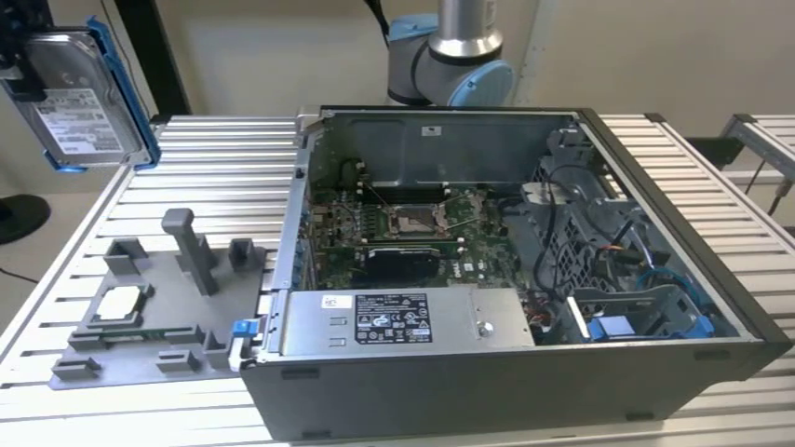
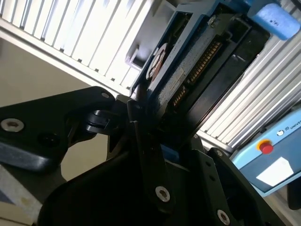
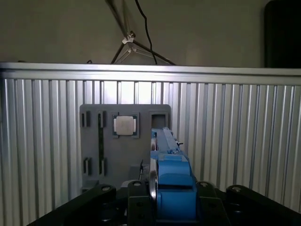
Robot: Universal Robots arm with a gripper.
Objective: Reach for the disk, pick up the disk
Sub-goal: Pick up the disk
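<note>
The disk (image 1: 81, 98), a silver-grey hard drive with a white label and a blue frame, hangs in the air at the exterior view's upper left, above the table's corner. My black gripper (image 1: 15, 67) is at that picture's edge, shut on the disk. In the first wrist view the disk (image 3: 169, 174) is seen edge-on between my two fingers (image 3: 136, 200), with the gripper (image 3: 168, 200) clamped on its blue frame. The second wrist view shows the disk (image 2: 188, 70) from its underside, held in the gripper (image 2: 148, 122).
An open computer case (image 1: 695, 279) lies on the slatted metal table (image 1: 211, 168), with a long grey metal box (image 1: 397, 321) at its front. A grey fixture plate (image 1: 149, 363) holding a small white-faced chip (image 1: 114, 300) lies beside the case. The arm's base (image 1: 453, 56) stands behind.
</note>
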